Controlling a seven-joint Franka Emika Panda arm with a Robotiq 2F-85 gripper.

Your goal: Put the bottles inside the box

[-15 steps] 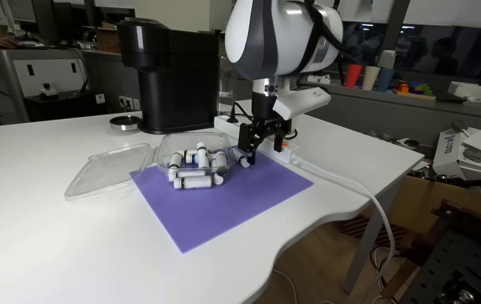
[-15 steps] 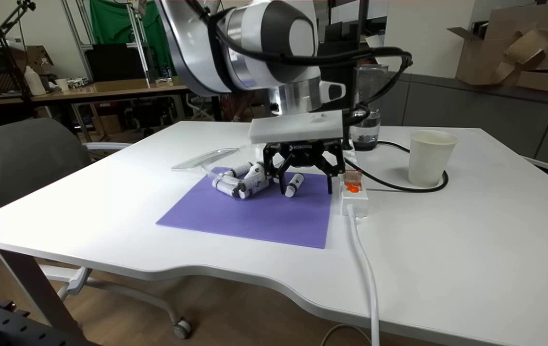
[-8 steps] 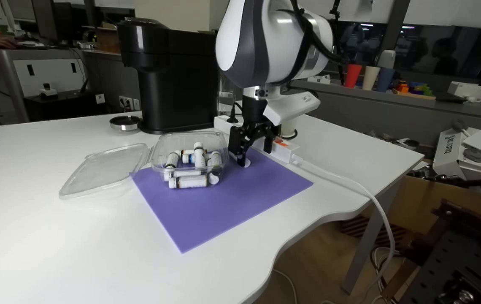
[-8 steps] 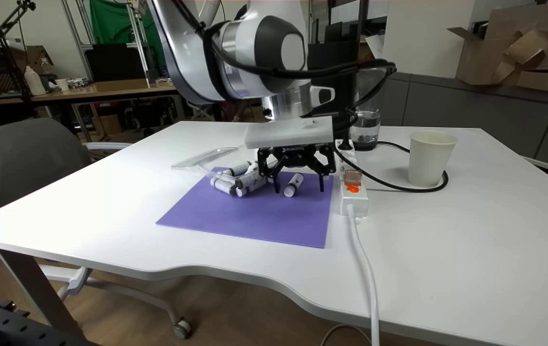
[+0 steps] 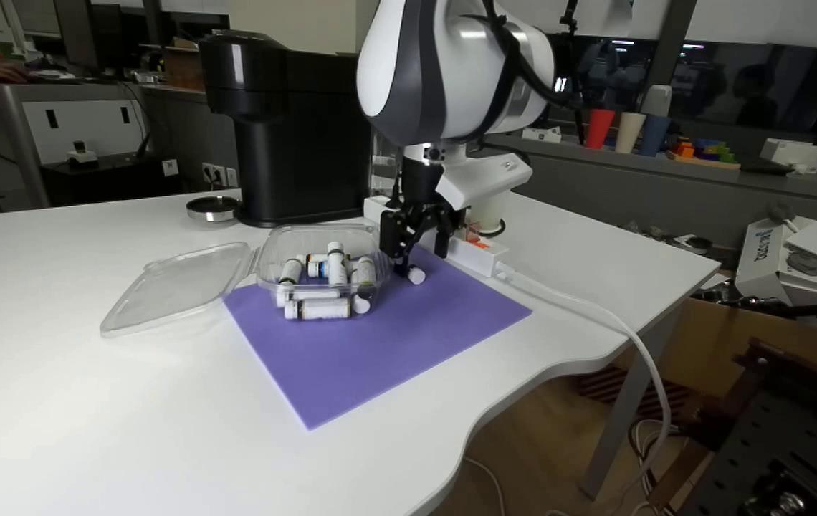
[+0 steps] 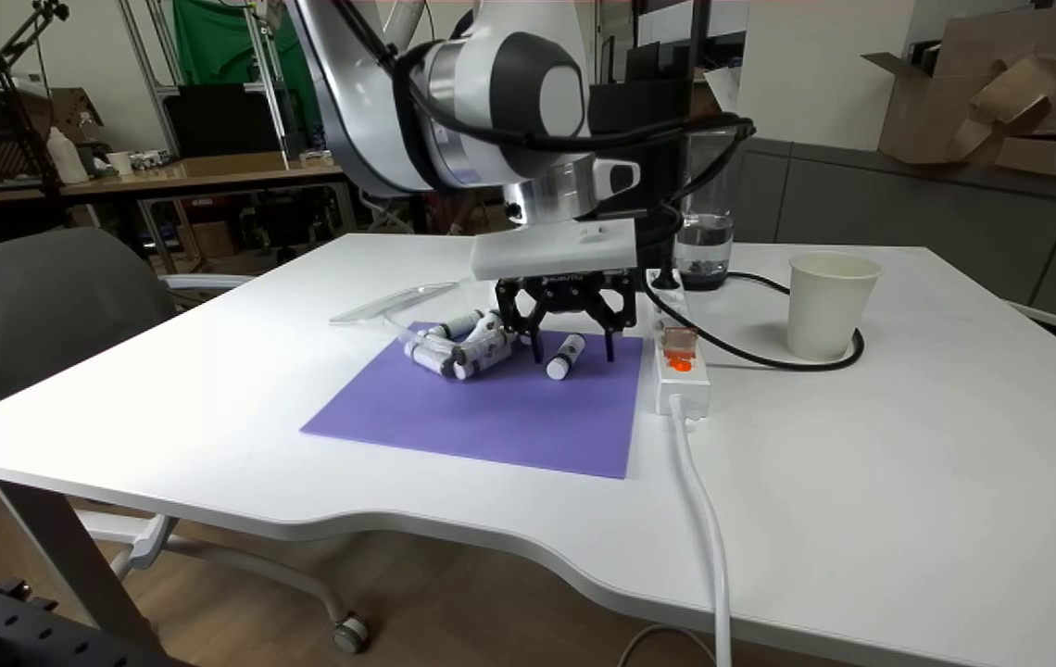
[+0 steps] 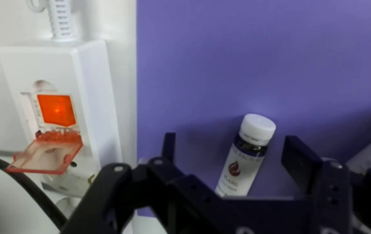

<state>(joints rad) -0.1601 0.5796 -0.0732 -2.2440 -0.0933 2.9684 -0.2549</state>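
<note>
A white-capped bottle [image 7: 242, 159] is lying on its side near the far edge of the purple mat [image 7: 254, 58], its cap facing the mat's broad middle. The claw [image 6: 574, 355] is hanging over the mat with its fingers [image 7: 302, 164] spread; in the wrist view the bottle is showing between them, apart from both, with the wider gap lying toward the mat's side edge. How high the fingers are sitting above the mat, I cannot tell.

That side edge is running along the power strip [image 7: 52, 66], a narrow band of white table [image 5: 93, 401] lying between. Past the bottle's cap, the mat is spreading out toward the table's curved edge, giving wide room on that side. Along the mat's far edge, near one finger, the clear box [image 5: 326, 236] is holding more bottles [image 5: 337, 266], heaped at angles; whether the foremost are lying inside it or just in front, I cannot tell. Its lid [image 5: 179, 287] is stretching off the mat over the table.

Beyond the strip from the mat, a paper cup [image 6: 829, 306] is standing upright, a black cable [image 6: 797, 368] curving past its base. Past the mat's far edge, a tall black machine [image 5: 315, 136] is standing on the table, a shallow metal dish [image 5: 213, 215] resting beside it.
</note>
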